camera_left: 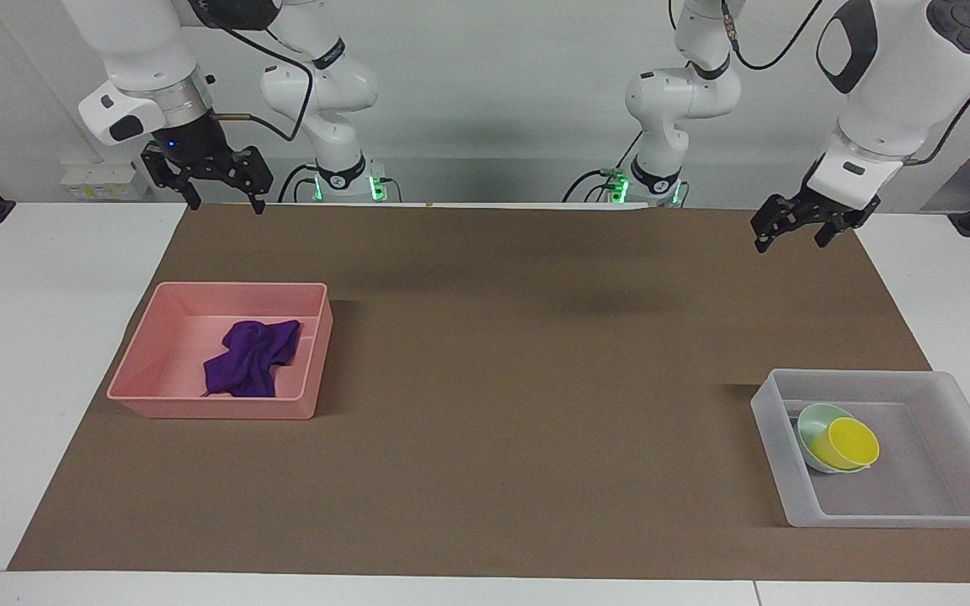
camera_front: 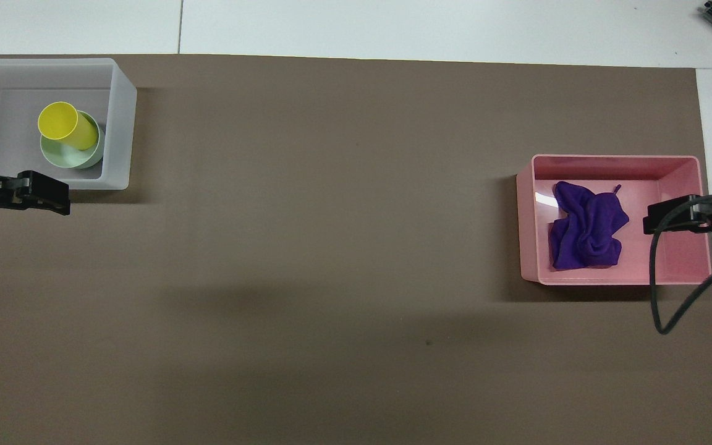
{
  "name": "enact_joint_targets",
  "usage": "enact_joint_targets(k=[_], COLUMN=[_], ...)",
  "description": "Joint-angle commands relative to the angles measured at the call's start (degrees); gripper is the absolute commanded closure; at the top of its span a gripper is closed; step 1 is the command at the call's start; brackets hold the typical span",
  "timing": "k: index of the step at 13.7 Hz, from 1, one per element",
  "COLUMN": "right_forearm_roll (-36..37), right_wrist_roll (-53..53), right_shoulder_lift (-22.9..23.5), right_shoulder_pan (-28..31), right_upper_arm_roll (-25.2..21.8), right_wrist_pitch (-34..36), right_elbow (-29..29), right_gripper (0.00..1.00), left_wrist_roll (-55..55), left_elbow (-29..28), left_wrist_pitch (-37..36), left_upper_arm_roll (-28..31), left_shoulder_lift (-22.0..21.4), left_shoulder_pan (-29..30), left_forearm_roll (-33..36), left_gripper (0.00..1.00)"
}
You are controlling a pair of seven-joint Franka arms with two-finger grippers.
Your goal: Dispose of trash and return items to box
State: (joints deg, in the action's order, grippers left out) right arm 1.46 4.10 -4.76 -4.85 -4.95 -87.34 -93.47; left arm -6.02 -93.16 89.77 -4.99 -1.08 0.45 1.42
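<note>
Left gripper (camera_left: 788, 225): you have it raised in the air over the brown mat, at the left arm's end of the table and just on the robots' side of the box. Its fingers are spread apart and carry nothing.
Right gripper (camera_left: 218, 186): yours hangs high above the pink tray, at the right arm's end. Its fingers are parted wide and empty.
Box (camera_left: 767, 411): the translucent whitish tray sits at the left arm's end of the table, farther from the robots than the left gripper's spot on the mat, with its outer wall running off the mat's end.
Yellow cup (camera_left: 850, 443): it leans tilted inside the mint-green bowl (camera_left: 813, 418), and both lie in the box, toward the wall that faces the middle of the table.
Purple rag (camera_left: 251, 359): it lies crumpled on the floor of the pink tray (camera_left: 215, 410), touching no wall that you can see.
Pink tray: it sits at the right arm's end of the table, well apart from the box.
Open room: between the two trays you have a long bare stretch of mat (camera_front: 331, 247).
Table (camera_left: 47, 337): white, showing at both ends and along the edge farthest from the robots, past the mat.
Room: a pale wall stands at the robots' bases.
</note>
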Motion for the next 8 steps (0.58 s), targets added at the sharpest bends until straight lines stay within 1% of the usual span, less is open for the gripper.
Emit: enact_joint_targets(k=[1, 2, 8], right_forearm_roll=[-0.4, -0.8, -0.8], right_wrist_roll=[-1.6, -1.6, -1.3], right_shoulder_lift=[0.2, 0.8, 0.3], right_shoulder_pan=[1.3, 1.5, 1.0], right_upper_arm_roll=[0.3, 0.2, 0.0], right_wrist_pitch=[1.7, 2.2, 1.4], right_elbow=[1.0, 1.9, 0.3], right_gripper=[0.0, 0.0, 0.0], left_wrist_roll=[-0.4, -0.3, 0.1], left_elbow=[-0.3, -0.4, -0.8], left_wrist_pitch=[0.0, 0.0, 1.4], left_upper_arm_roll=[-0.5, -0.5, -0.4], left_shoulder_lift=[-1.0, -1.1, -1.5], left_shoulder_pan=[0.3, 0.4, 0.5], left_forearm_roll=[0.0, -0.1, -0.3], left_gripper=[0.0, 0.0, 0.0])
